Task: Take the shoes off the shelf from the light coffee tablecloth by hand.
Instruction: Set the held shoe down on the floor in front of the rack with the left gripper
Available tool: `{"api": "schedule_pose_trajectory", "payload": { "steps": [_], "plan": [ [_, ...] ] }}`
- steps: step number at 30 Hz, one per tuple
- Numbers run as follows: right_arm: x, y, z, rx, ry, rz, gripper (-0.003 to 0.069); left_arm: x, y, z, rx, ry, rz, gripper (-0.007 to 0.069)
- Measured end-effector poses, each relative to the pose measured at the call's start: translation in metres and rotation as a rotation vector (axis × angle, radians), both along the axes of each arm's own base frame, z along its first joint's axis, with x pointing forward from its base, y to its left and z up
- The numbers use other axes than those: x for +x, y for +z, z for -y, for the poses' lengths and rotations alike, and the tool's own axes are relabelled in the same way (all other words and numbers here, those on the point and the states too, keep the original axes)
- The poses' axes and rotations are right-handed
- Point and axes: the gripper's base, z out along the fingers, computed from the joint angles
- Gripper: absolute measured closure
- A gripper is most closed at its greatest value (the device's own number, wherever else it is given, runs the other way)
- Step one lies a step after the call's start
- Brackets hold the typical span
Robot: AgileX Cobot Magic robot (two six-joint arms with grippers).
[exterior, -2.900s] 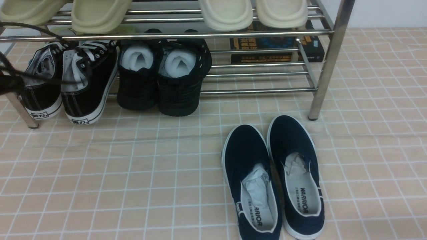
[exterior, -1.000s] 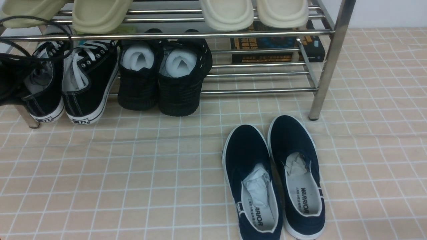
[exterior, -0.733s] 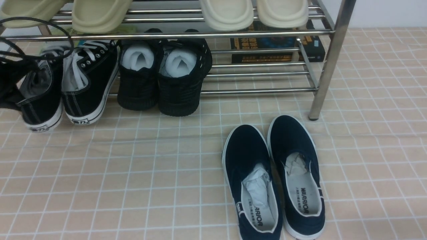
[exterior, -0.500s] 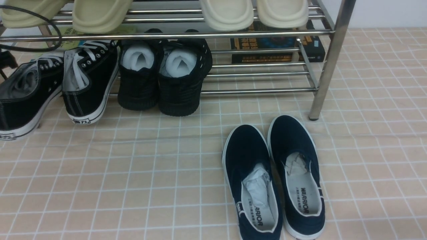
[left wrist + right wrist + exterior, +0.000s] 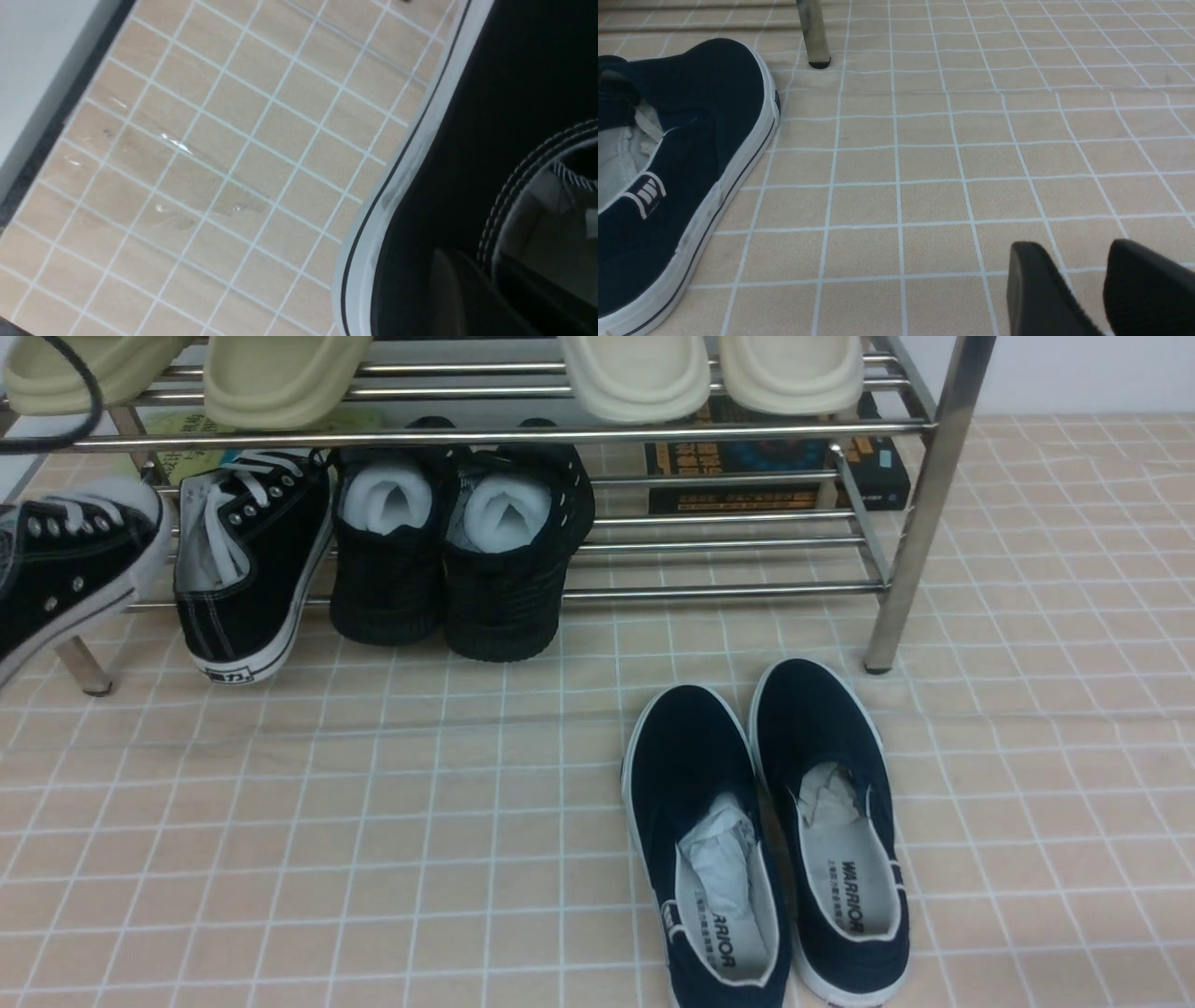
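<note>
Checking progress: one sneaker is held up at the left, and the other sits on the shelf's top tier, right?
No: the other sneaker sits on the shelf's lower tier, as the front view shows. The held sneaker is indeed up at the left.

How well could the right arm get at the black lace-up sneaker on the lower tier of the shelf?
Probably not easily: the sneaker sits far left on the shelf, while the right gripper hangs low beside the navy slip-ons.
</note>
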Motion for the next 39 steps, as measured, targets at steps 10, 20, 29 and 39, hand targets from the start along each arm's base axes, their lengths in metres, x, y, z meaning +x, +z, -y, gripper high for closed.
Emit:
{"api": "schedule_pose_trajectory", "payload": {
  "steps": [10, 20, 29, 39],
  "plan": [
    [0.0, 0.0, 0.0, 0.0, 0.0, 0.0, 0.042, -0.047, 0.003, 0.011, 0.007, 0.061, 0.071, 0.0603],
    [0.0, 0.0, 0.0, 0.0, 0.0, 0.0, 0.042, -0.082, -0.063, 0.022, -0.05, 0.129, 0.079, 0.0603],
    [0.0, 0.0, 0.0, 0.0, 0.0, 0.0, 0.042, -0.087, -0.13, 0.026, -0.133, 0.231, 0.129, 0.0603],
    [0.0, 0.0, 0.0, 0.0, 0.0, 0.0, 0.042, -0.086, -0.147, 0.028, -0.169, 0.247, 0.182, 0.0603]
  ]
}}
